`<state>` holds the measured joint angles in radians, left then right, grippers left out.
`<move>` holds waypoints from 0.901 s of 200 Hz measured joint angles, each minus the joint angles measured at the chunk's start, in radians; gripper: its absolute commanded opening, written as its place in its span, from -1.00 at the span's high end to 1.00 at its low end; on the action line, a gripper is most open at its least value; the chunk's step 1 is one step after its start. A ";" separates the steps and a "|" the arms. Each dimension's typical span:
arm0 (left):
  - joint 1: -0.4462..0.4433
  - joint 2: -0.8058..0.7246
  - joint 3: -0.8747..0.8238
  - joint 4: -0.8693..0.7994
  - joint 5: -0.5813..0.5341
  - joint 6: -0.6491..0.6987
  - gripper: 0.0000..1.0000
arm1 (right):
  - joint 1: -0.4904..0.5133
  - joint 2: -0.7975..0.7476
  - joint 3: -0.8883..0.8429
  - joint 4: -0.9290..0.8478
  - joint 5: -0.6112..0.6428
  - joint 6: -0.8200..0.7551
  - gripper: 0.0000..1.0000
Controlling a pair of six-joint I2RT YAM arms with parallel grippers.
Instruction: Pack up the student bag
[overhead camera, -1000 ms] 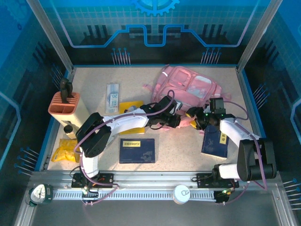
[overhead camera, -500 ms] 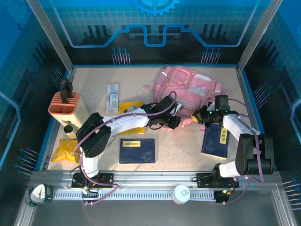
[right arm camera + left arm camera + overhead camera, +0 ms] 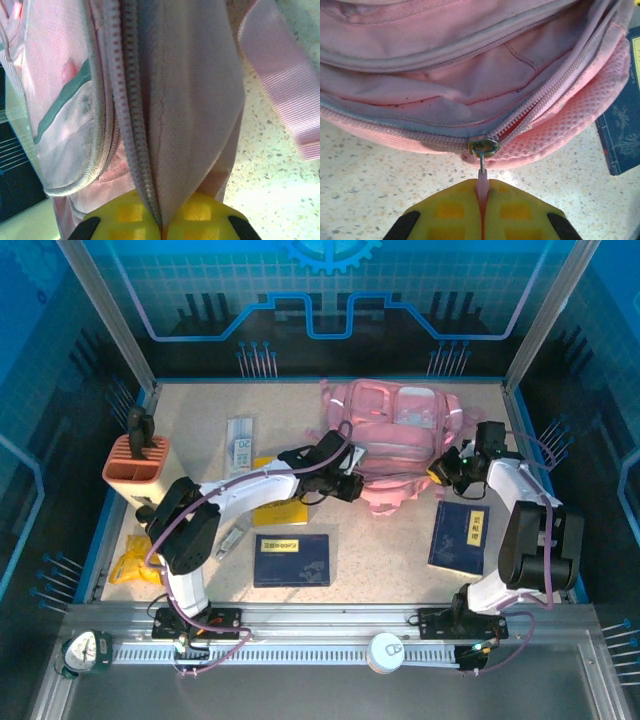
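The pink student bag [image 3: 395,425] lies at the back middle of the table, stretched between both arms. My left gripper [image 3: 348,486] is at its near left edge, shut on the pink zipper pull [image 3: 482,181]. The metal slider [image 3: 484,147] sits right in front of the fingers, and the zip gapes to its right, showing the pink lining [image 3: 485,75]. My right gripper [image 3: 447,471] is at the bag's right side, shut on a fold of bag fabric beside the zipper teeth [image 3: 131,125]. A pink strap [image 3: 280,85] hangs loose to the right.
A salmon pen holder [image 3: 137,465] stands at the left. A dark blue book [image 3: 291,559] lies front centre and another [image 3: 459,537] front right. A yellow book [image 3: 281,511] lies under the left arm. A yellow packet [image 3: 135,562] lies near the left edge.
The left gripper has drawn the zipper pull leftward and the right gripper has moved back and right with the fabric. The bag has turned and spread wider between them.
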<state>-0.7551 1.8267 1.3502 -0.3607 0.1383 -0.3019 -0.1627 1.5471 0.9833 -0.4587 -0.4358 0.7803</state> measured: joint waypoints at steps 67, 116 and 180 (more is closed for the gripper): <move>-0.076 0.134 0.130 0.017 0.032 -0.069 1.00 | 0.017 -0.038 0.069 -0.107 0.180 -0.101 -0.32; -0.087 0.150 0.134 0.051 0.043 -0.097 1.00 | 0.051 -0.186 0.057 -0.247 0.200 -0.132 -0.49; -0.088 0.150 0.134 0.056 0.043 -0.112 1.00 | 0.244 -0.201 0.057 -0.278 0.187 -0.023 -0.40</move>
<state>-0.8429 1.9766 1.4845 -0.3046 0.1810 -0.4141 0.0814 1.3464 1.0405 -0.7368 -0.2489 0.7578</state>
